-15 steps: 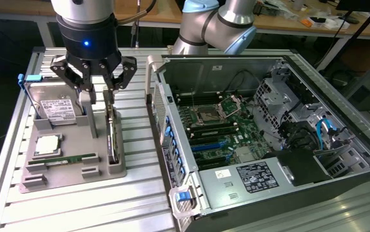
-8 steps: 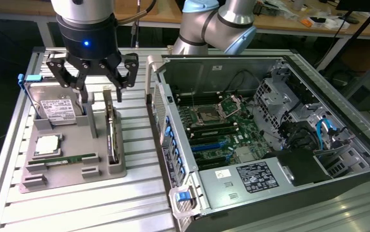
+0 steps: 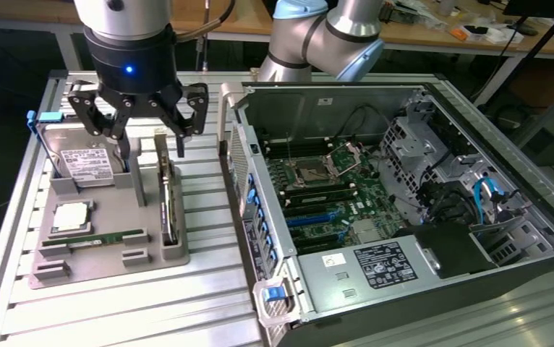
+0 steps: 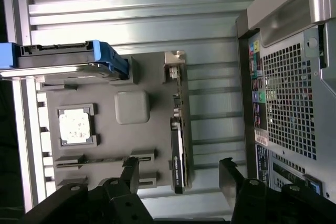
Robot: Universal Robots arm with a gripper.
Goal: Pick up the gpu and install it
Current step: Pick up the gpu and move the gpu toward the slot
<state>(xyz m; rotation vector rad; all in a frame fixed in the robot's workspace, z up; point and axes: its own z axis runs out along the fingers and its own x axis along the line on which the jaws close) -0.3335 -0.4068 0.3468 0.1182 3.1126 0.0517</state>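
We can read no word, brand or number in either view. A white printed label (image 3: 84,166) on the silver hard drive (image 3: 63,144), and a black label with white print (image 3: 378,262) beside a small white sticker (image 3: 333,260) inside the open black computer case (image 3: 547,235), are all too fine to make out. Tiny white marks on the thin dark gpu (image 4: 177,156) and a pale sticker (image 4: 261,138) on the case's rear panel are equally illegible.

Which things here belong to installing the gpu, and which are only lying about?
For the job: gpu, on edge in the grey tray; open computer case.
Lying about: hard drive; processor; memory stick.
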